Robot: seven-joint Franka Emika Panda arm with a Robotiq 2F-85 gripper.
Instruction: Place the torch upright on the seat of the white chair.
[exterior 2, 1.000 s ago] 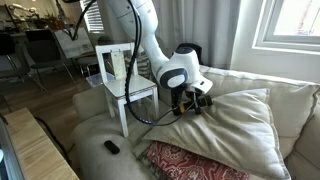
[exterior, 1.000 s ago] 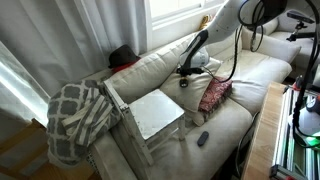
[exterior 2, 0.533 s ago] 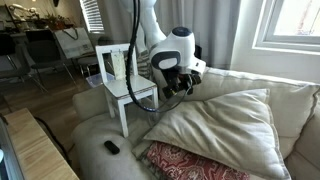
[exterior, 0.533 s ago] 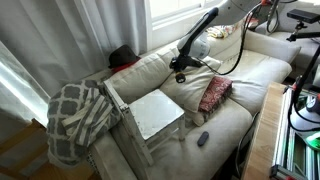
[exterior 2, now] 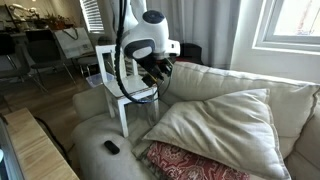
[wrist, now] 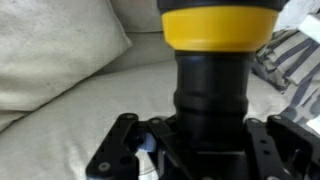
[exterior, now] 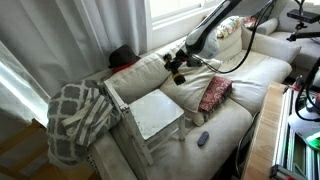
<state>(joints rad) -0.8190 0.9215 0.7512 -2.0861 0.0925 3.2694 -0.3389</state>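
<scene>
From where I stand, the pick-up looks done. The gripper (exterior: 180, 67) hangs in the air above the sofa (exterior: 240, 75) with the torch (wrist: 212, 90) pinched between its fingers. The wrist view shows this best: the black barrel runs up between the two dark fingers (wrist: 122, 152), with the amber-gold band at the top of the picture. In an exterior view the gripper is close to the white chair (exterior 2: 113, 66), near its seat edge but not over the middle of the seat.

The chair sits on the sofa cushion, and its flat seat (exterior: 155, 112) is bare, so nothing has been put down yet. What remains, I judge, is to carry the torch over the seat, bring it upright, lower it until its end rests on the wood, and let go. The torch is held at a slant now. A grey-white lattice blanket (exterior: 75, 115), a red patterned cushion (exterior: 213, 93) and a small dark gadget (exterior: 202, 138) lie clear of the seat.
</scene>
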